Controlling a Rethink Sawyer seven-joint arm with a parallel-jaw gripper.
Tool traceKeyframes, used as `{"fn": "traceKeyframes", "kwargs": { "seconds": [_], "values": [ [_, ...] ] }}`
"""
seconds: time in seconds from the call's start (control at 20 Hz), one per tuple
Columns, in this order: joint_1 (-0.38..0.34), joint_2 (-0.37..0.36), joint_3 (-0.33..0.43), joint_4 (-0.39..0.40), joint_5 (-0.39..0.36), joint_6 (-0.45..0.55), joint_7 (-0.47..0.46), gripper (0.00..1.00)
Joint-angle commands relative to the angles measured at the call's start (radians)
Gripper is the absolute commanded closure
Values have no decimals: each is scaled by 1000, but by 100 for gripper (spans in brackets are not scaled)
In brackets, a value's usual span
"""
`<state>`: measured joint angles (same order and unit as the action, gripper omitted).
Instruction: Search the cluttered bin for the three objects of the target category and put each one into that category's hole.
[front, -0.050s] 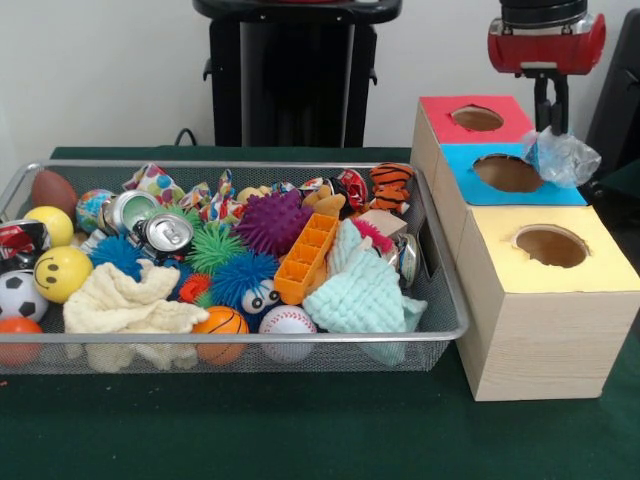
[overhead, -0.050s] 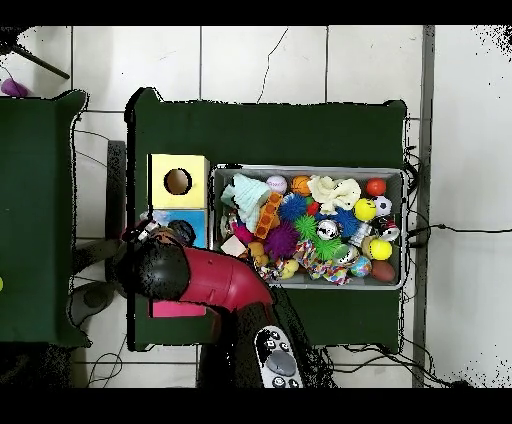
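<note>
Crinkled clear plastic, seemingly a small bag (front, -0.050s: 562, 155), hangs from the gripper (front, -0.050s: 551, 122), whose fingers are closed on its top edge. The bag is just beside and slightly above the round hole of the blue box (front, -0.050s: 507, 172), toward the side away from the wire bin (front, -0.050s: 440, 300). In my judgement, the release needs a short shift sideways toward this hole, because the bag is not yet centred over it.

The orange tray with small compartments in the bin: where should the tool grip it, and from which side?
Probably from above, closing across the narrow width of the orange tray near its upper end. It lies tilted on top of the clutter, its long side walls exposed, while the mint cloth crowds one side.
</note>
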<state>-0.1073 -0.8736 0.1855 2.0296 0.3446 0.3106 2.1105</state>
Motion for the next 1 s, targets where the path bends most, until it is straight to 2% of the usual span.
{"fn": "traceKeyframes", "kwargs": {
  "seconds": [0.05, 0.25, 0.65, 1.0],
  "values": [
    [-39, -66, 36, 43, 20, 92, 111, 100],
    [-45, -87, 25, 36, 13, 141, 102, 100],
    [-63, -98, 26, 26, 5, 177, 88, 100],
    [-77, -80, 42, 37, 2, 138, 77, 100]
  ]
}}
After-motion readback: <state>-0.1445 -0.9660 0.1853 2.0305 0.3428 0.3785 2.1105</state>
